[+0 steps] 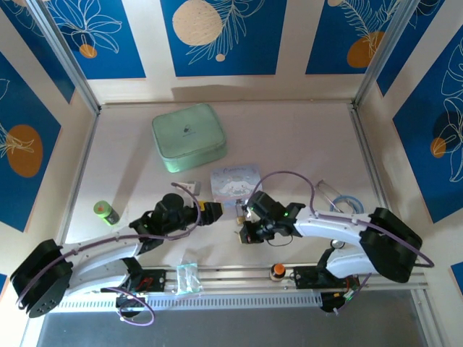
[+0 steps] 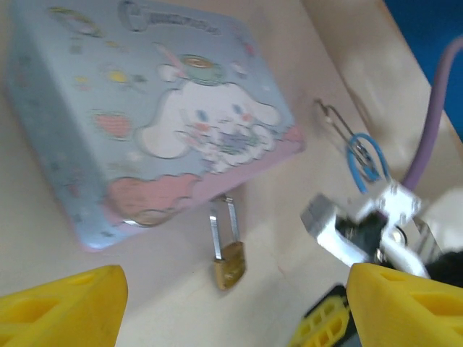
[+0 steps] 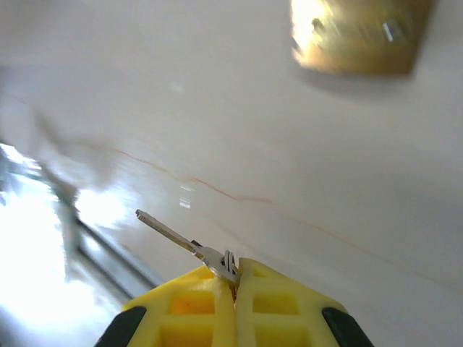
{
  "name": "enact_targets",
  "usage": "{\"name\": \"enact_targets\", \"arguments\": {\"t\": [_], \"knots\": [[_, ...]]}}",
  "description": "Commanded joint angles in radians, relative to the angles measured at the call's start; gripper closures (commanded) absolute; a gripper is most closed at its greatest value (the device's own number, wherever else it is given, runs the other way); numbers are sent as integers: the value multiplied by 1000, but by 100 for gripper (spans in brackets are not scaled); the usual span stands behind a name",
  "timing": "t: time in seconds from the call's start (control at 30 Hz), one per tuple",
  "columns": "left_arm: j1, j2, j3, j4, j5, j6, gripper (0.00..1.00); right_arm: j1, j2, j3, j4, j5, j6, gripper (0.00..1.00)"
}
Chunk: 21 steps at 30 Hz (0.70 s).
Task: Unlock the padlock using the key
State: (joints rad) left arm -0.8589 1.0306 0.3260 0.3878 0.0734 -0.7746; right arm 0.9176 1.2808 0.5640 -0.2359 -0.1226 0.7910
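The brass padlock [image 2: 228, 262] lies on the table with its silver shackle [image 2: 223, 224] reaching the front edge of the pale blue cartoon tin [image 2: 166, 123]. My left gripper [image 2: 231, 318] is open, its yellow fingers [image 2: 65, 307] spread wide on either side just short of the padlock. My right gripper [image 3: 235, 278] is shut on the bow of the small key [image 3: 184, 242], whose blade sticks out up and to the left. In the right wrist view the padlock [image 3: 358, 36] is blurred at the top, well apart from the key. From above, the left gripper [image 1: 212, 211] and right gripper [image 1: 244, 235] are both in front of the tin [image 1: 236, 178].
A mint green zip case [image 1: 188, 137] sits behind the tin. A small green bottle [image 1: 105, 212] stands at the left, a blue cable loop [image 1: 347, 204] at the right. A clear packet [image 1: 188, 276] and an orange knob [image 1: 277, 271] rest on the front rail.
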Motion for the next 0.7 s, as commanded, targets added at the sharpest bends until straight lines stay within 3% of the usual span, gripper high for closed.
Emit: {"name": "enact_targets", "arguments": {"t": [0.0, 0.3, 0.47, 0.53, 0.67], "knots": [[-51, 46, 29, 119, 33, 47, 21, -29, -75, 6, 70, -73, 6, 100], [-127, 163, 72, 247, 41, 34, 37, -92, -210, -12, 90, -145, 34, 100], [-136, 204, 97, 275, 70, 20, 55, -95, -243, -14, 89, -169, 28, 100], [-143, 207, 95, 278, 54, 13, 68, -95, -252, -15, 80, -159, 30, 100], [-146, 207, 78, 305, 34, 0, 80, -103, -254, -24, 80, -150, 33, 100]]}}
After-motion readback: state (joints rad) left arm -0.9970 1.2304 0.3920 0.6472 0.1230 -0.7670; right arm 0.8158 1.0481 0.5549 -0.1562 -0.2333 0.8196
